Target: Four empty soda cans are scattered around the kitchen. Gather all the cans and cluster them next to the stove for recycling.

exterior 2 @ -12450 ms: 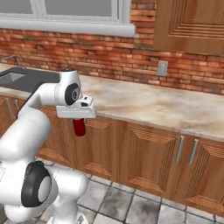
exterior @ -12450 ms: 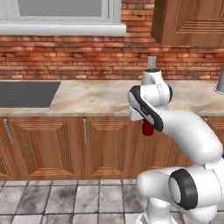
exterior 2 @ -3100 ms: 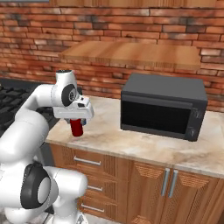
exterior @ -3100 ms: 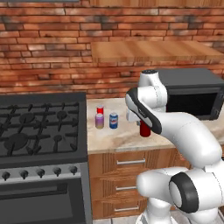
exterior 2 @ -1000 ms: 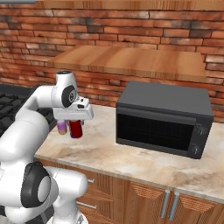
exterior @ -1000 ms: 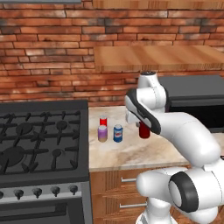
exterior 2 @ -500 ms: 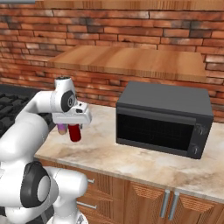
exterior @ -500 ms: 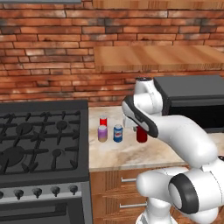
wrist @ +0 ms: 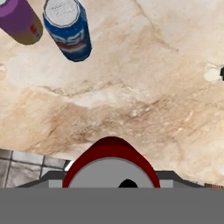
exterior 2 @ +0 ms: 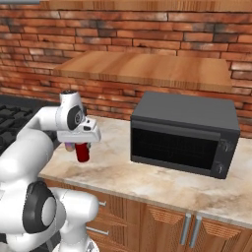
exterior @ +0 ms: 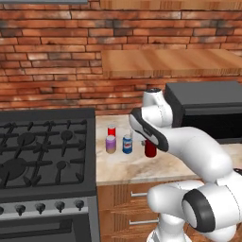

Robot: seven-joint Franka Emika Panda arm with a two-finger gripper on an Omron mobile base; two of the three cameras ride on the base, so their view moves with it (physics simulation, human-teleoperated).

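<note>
My end effector [exterior: 150,142] grips a red soda can [exterior: 150,149] at centre frame, over the tabletop [exterior: 137,168]. Blue can [exterior: 127,144] and purple can [exterior: 111,144] stand just left, beside the stove [exterior: 45,156].

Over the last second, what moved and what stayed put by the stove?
The hand has come down with the red can it holds, lowering it toward the counter right of the blue can. The three cans already by the stove have not moved.

A beige marble worktop [exterior: 137,165] runs between the black stove [exterior: 45,151] and a dark grey microwave [exterior 2: 184,133]. Near the stove stand a red can [exterior: 111,130], a purple can [exterior: 110,144] and a blue can [exterior: 127,144], close together.
</note>
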